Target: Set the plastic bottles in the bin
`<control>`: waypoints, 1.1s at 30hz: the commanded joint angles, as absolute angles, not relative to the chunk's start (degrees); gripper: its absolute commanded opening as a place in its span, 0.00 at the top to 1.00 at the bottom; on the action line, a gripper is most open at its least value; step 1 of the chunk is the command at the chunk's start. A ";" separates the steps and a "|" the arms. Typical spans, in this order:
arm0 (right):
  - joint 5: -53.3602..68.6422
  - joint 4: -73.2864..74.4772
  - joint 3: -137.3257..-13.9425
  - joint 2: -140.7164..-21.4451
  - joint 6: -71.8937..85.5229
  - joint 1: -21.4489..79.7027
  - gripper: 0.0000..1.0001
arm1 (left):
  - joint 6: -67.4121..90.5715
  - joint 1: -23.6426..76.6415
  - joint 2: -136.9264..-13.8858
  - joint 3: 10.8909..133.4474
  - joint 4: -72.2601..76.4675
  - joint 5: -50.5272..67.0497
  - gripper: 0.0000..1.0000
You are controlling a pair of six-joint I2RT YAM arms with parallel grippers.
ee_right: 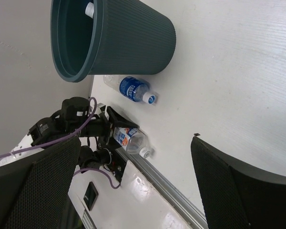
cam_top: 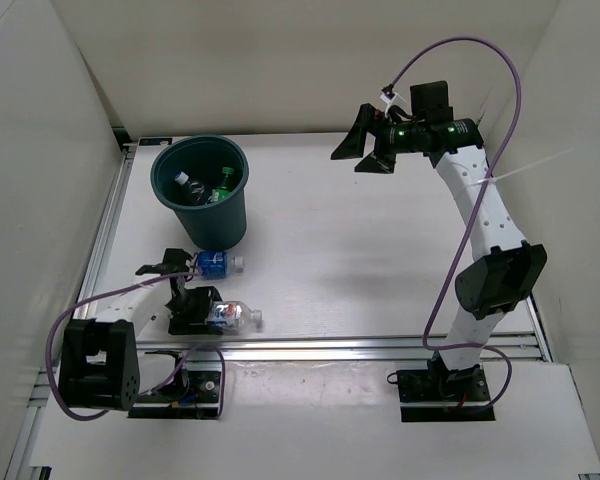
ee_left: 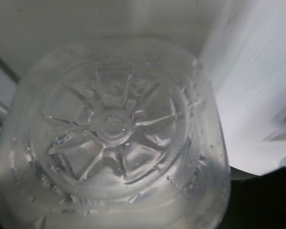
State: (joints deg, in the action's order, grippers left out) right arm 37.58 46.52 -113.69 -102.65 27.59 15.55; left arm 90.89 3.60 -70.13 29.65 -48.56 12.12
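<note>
The dark teal bin stands at the back left and holds a green bottle and a clear bottle. A clear bottle with a blue label lies on the table just in front of the bin. My left gripper is low at the near left edge, shut on the base end of a clear labelled bottle lying on its side; that bottle's base fills the left wrist view and hides most of the fingers. My right gripper is open and empty, raised at the back right.
An aluminium rail runs along the near table edge, right beside the held bottle. White walls close in the left, back and right. The right wrist view shows the bin, the blue-label bottle and the held bottle.
</note>
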 commanded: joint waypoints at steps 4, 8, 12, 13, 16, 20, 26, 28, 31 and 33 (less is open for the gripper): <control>38.94 45.44 -112.59 -98.88 27.42 15.56 0.00 | 89.21 3.69 -64.79 38.30 -60.10 7.30 0.61; 38.94 45.44 -112.06 -98.35 27.42 15.56 0.00 | 88.07 3.69 -61.79 56.61 -67.22 0.63 0.64; 38.41 45.44 -111.45 -98.35 26.89 15.56 0.00 | 84.03 3.69 -65.45 79.49 -71.71 -6.84 0.67; 38.41 45.44 -111.45 -98.35 26.89 15.56 0.00 | 81.67 3.69 -66.87 84.41 -72.24 -8.33 0.67; 38.41 44.91 -111.45 -98.35 26.89 15.56 0.00 | 75.36 3.69 -73.64 101.83 -70.85 -13.52 0.65; 38.41 44.91 -112.59 -98.96 26.89 15.56 0.00 | 62.43 3.69 -82.60 111.52 -60.14 -17.84 0.61; 38.33 44.91 -113.82 -98.44 26.29 15.56 0.00 | 43.38 7.11 -100.01 127.34 -57.22 -22.22 0.49; 38.32 44.91 -113.12 -97.83 26.28 15.56 0.00 | 37.92 9.31 -100.63 126.83 -55.74 -24.86 0.38; 37.79 44.91 -111.11 -96.42 25.75 14.33 0.00 | 31.93 13.35 -98.10 123.59 -51.26 -31.79 0.00; 37.79 44.91 -110.22 -95.71 25.75 13.80 0.00 | 25.51 16.07 -94.93 122.26 -49.40 -39.50 0.00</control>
State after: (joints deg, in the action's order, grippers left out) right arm 37.60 46.37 -111.09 -99.53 27.05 14.96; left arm 38.13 12.34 -104.22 121.60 -54.76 -27.14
